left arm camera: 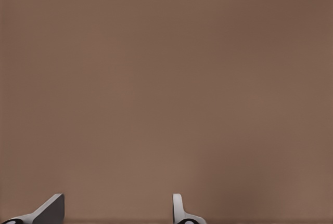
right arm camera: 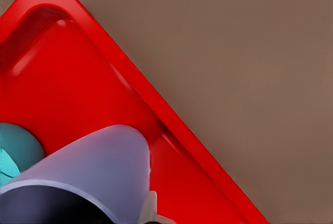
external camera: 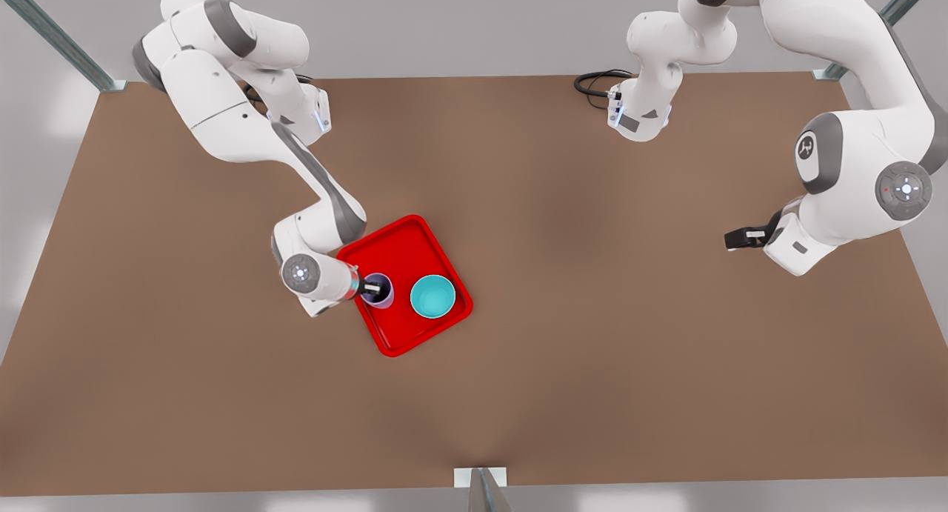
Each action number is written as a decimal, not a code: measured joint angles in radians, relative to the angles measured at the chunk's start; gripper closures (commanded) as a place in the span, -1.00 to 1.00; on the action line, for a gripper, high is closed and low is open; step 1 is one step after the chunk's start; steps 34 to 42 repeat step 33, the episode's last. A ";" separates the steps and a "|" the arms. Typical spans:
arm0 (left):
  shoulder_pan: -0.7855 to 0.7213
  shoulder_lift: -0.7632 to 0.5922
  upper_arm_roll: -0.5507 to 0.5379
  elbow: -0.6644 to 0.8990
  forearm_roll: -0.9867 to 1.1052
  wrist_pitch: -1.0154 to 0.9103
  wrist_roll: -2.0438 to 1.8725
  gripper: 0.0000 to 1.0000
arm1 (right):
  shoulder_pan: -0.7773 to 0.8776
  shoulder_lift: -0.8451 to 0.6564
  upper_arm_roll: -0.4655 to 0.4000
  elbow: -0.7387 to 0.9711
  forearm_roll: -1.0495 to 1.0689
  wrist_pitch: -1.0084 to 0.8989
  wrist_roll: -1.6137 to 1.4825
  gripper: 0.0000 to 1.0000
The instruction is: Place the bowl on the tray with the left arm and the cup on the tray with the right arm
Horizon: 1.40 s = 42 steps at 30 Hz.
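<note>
The red tray lies flat on the brown counter, turned at an angle so that its long axis runs from the upper left to the lower right of the front view, one rounded corner toward the camera. Both vessels stand upright on it, mouths upward, near its nearer end: the teal bowl toward the front view's right and the lavender cup just beside it toward the left, apart from each other. The right gripper is at the cup's rim, one finger reaching into the mouth; the right wrist view shows the cup wall close against a pale finger, with the bowl behind it and the tray rim running diagonally, so the jaws appear closed on the cup's wall. The left gripper waits well apart over bare counter at the front view's right; in the left wrist view its fingertips stand spread with nothing between them
</note>
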 measured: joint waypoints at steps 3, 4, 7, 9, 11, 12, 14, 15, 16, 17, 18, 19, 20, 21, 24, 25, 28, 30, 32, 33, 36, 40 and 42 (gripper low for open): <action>0.000 0.002 0.000 -0.002 0.000 0.000 0.000 -1.00 | 0.000 0.010 0.000 0.014 -0.013 -0.003 0.003 -0.58; 0.000 0.002 0.000 -0.002 0.000 0.000 0.000 -1.00 | 0.002 0.011 0.000 0.015 -0.013 -0.003 0.003 -0.65; 0.000 0.002 0.002 -0.003 0.000 0.000 0.000 -1.00 | 0.003 0.012 0.000 0.016 -0.013 -0.003 0.002 -0.89; 0.000 0.003 0.002 -0.003 0.000 0.000 0.000 -1.00 | 0.004 0.012 0.000 0.020 -0.013 -0.003 0.000 -1.00; 0.000 0.003 0.002 -0.003 0.000 0.000 0.000 -1.00 | 0.006 0.012 0.000 0.035 -0.012 -0.013 0.001 -1.00; 0.000 0.006 0.002 -0.003 0.000 0.000 0.000 -1.00 | 0.005 0.012 0.000 0.036 -0.012 -0.014 0.002 -1.00; 0.000 0.005 0.002 -0.002 0.000 -0.001 -0.001 -1.00 | 0.005 0.011 0.001 0.053 -0.005 -0.037 0.008 -1.00; 0.000 0.006 0.002 -0.003 0.000 -0.006 -0.004 -1.00 | 0.006 0.009 0.003 0.068 -0.003 -0.063 0.019 -1.00; 0.000 0.006 0.002 -0.003 0.000 -0.006 -0.005 -1.00 | 0.006 0.009 0.004 0.095 -0.002 -0.105 0.024 -1.00; 0.000 0.006 0.002 -0.003 0.000 -0.006 -0.005 -1.00 | 0.003 0.002 0.008 0.127 -0.001 -0.157 0.023 -1.00; 0.000 0.005 0.002 -0.002 0.000 -0.006 -0.005 -1.00 | 0.008 -0.003 0.011 0.193 0.000 -0.258 0.023 -1.00; 0.000 0.005 0.002 -0.003 0.000 -0.008 -0.005 -1.00 | 0.001 -0.004 0.036 0.268 0.000 -0.364 0.020 -1.00; 0.000 0.005 0.002 -0.002 0.000 -0.008 -0.005 -1.00 | -0.002 -0.005 0.050 0.379 0.001 -0.491 0.019 -1.00; 0.000 0.005 0.002 -0.003 0.000 -0.008 -0.005 -1.00 | -0.023 -0.005 0.050 0.514 0.013 -0.611 0.016 -1.00; 0.000 0.006 0.002 -0.003 0.000 -0.008 -0.005 -1.00 | -0.178 -0.068 0.004 0.570 0.008 -0.657 -0.128 -1.00; 0.000 0.006 0.002 -0.003 0.000 -0.008 -0.005 -1.00 | -0.178 -0.138 -0.095 0.559 0.024 -0.655 -0.222 -1.00; 0.000 0.006 0.000 -0.002 -0.001 -0.014 -0.005 -1.00 | -0.190 -0.402 -0.292 0.388 0.048 -0.652 -0.499 -1.00; -0.001 0.005 0.001 -0.002 -0.001 -0.014 -0.005 -1.00 | -0.261 -0.493 -0.293 0.297 0.064 -0.672 -0.610 -1.00; -0.001 0.006 0.002 -0.002 -0.001 -0.014 -0.005 -1.00 | -0.240 -0.501 -0.290 0.292 0.067 -0.670 -0.610 -1.00; -0.002 0.006 0.001 -0.002 -0.001 -0.014 -0.005 -1.00 | -0.230 -0.500 -0.290 0.291 0.067 -0.668 -0.612 -1.00; -0.002 0.006 0.001 -0.002 -0.001 -0.014 -0.005 -1.00 | -0.230 -0.500 -0.290 0.291 0.067 -0.668 -0.612 -1.00; -0.002 0.006 0.001 -0.002 -0.001 -0.014 -0.005 -1.00 | -0.230 -0.500 -0.290 0.291 0.067 -0.668 -0.612 -1.00; -0.002 0.006 0.001 -0.002 -0.001 -0.014 -0.005 -1.00 | -0.230 -0.500 -0.290 0.291 0.067 -0.668 -0.612 -1.00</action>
